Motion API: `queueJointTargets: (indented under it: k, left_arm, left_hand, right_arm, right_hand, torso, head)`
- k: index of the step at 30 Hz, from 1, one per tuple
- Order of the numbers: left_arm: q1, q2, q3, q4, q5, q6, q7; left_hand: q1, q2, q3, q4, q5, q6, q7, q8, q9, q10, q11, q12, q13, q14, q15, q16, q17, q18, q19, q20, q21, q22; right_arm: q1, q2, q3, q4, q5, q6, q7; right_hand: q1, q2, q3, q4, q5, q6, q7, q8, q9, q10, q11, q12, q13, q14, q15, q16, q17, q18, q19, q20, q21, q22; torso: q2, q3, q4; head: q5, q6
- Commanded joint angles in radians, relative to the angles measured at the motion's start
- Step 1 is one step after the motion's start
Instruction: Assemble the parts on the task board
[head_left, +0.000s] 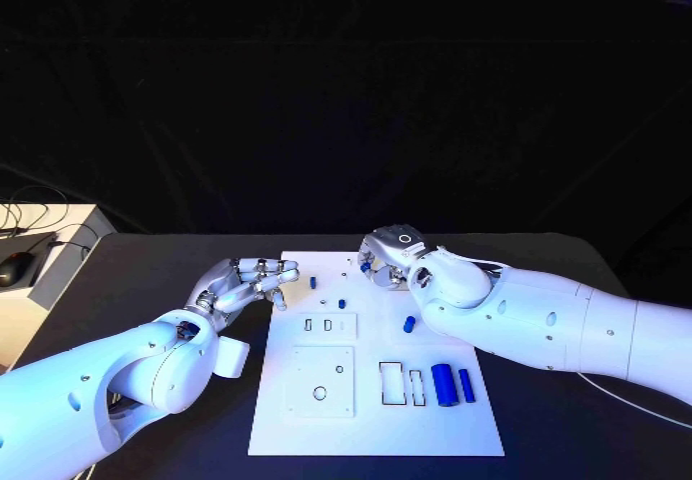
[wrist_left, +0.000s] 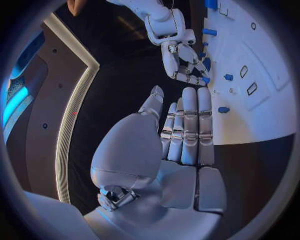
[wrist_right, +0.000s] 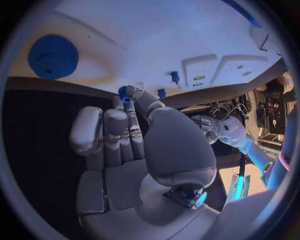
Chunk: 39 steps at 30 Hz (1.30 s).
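Right hand: the right hand (head_left: 387, 257) hovers over the far edge of the task board (head_left: 433, 420), and in the right wrist view a small blue part (wrist_right: 127, 99) sits pinched at its fingertips (wrist_right: 132, 93), so it's carrying a small gear.
Left hand: the left hand (head_left: 248, 281) waits at the board's left edge, fingers straight and close together, nothing in it.
Board: two blue cylinders (head_left: 451, 384) lie side by side near the right edge, a short blue piece (head_left: 410, 323) lies mid-board, and two small blue pegs (head_left: 345, 301) stand nearer the far edge.
Gear: a blue gear (wrist_right: 53, 56) shows on the board in the right wrist view, well clear of the fingers.
Step, my read: the right hand is lining its gear up with a post near the far edge.
Risk one: the pinch is slight and at the very tips; any tilt on the way down and the gear could jam on the post's tip or pop free.
Risk two: a dropped gear would likely roll off the board onto the table (head_left: 159, 260).
Risk three: the standing pegs are near; a stray finger could knock one over.
Risk four: the two hands are near each other at the far edge, so a careless reach could bump them.
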Motion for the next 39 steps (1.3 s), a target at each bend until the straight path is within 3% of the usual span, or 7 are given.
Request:
queueJointTargets:
  k: [1, 12, 25, 29, 39]
  left_arm:
    - [-0.001, 0.002, 0.001, 0.005, 0.001, 0.017, 0.006]
    - [-0.001, 0.001, 0.001, 0.008, 0.001, 0.017, 0.007]
    - [-0.001, 0.001, 0.001, 0.009, 0.001, 0.018, 0.006]
    - [-0.001, 0.001, 0.001, 0.008, 0.001, 0.018, 0.006]
    - [0.0, 0.0, 0.001, 0.008, 0.001, 0.018, 0.005]
  left_hand:
    - [-0.007, 0.001, 0.0, -0.001, -0.001, -0.01, 0.0, -0.001, 0.001, -0.008, -0.002, 0.0, -0.001, 0.003, 0.007, -0.006, -0.001, 0.019, -0.002, 0.005, 0.004, -0.001]
    - [-0.007, 0.001, 0.0, -0.001, -0.001, -0.01, 0.0, -0.001, 0.001, -0.008, -0.002, 0.0, -0.001, 0.003, 0.007, -0.006, -0.001, 0.019, -0.002, 0.005, 0.004, -0.001]
    - [-0.007, 0.001, 0.0, -0.001, -0.001, -0.01, 0.0, -0.001, 0.001, -0.008, -0.002, 0.0, -0.001, 0.003, 0.007, -0.006, -0.001, 0.019, -0.002, 0.005, 0.004, -0.001]
    - [-0.007, 0.001, 0.0, -0.001, -0.001, -0.01, 0.0, -0.001, 0.001, -0.008, -0.002, 0.0, -0.001, 0.003, 0.007, -0.006, -0.001, 0.019, -0.002, 0.005, 0.004, -0.001]
    - [-0.008, 0.0, -0.002, -0.004, -0.001, -0.012, 0.0, -0.001, 0.001, -0.01, -0.001, 0.0, -0.001, 0.004, 0.007, -0.009, -0.001, 0.02, -0.002, 0.006, 0.007, -0.005]
  right_arm:
    - [0.001, 0.016, 0.002, -0.018, -0.035, -0.024, -0.026]
    - [0.001, 0.049, 0.008, -0.042, -0.054, -0.06, -0.037]
    - [0.001, 0.077, 0.011, -0.072, -0.059, -0.059, -0.033]
    - [0.001, 0.079, 0.011, -0.078, -0.062, -0.054, -0.035]
    - [0.001, 0.08, 0.011, -0.089, -0.08, -0.042, -0.042]
  right_hand:
    - [0.014, 0.02, 0.003, -0.001, -0.002, 0.007, 0.002, 0.003, 0.0, 0.038, -0.036, 0.006, 0.002, 0.002, -0.001, -0.006, 0.002, 0.013, 0.033, 0.002, -0.016, 0.116]
    - [0.016, 0.019, 0.004, -0.002, -0.002, 0.006, 0.002, 0.003, -0.001, 0.037, -0.035, 0.006, 0.002, 0.004, -0.001, -0.005, 0.004, 0.012, 0.041, 0.002, -0.031, 0.132]
    - [0.016, 0.019, 0.003, 0.0, -0.004, 0.007, 0.002, 0.002, -0.001, 0.037, -0.035, 0.006, 0.001, 0.003, -0.001, -0.005, 0.004, 0.012, 0.042, 0.002, -0.033, 0.132]
    - [0.016, 0.019, 0.003, 0.0, -0.004, 0.007, 0.002, 0.002, -0.001, 0.037, -0.035, 0.006, 0.001, 0.003, -0.001, -0.005, 0.004, 0.012, 0.042, 0.002, -0.033, 0.132]
    - [0.015, 0.02, 0.001, 0.002, -0.008, 0.007, 0.002, 0.003, -0.001, 0.036, -0.035, 0.005, 0.001, 0.004, -0.001, -0.005, 0.006, 0.011, 0.043, 0.003, -0.032, 0.133]
  torso:
    - [0.001, -0.001, 0.0025]
    - [0.007, -0.0083, 0.0153]
    - [0.018, -0.012, 0.0225]
    - [0.02, -0.0139, 0.024]
    - [0.022, -0.0138, 0.0226]
  head:
    - [-0.001, -0.002]
    - [-0.008, 0.001]
    - [-0.01, 0.006]
    - [-0.012, 0.007]
    - [-0.011, 0.007]
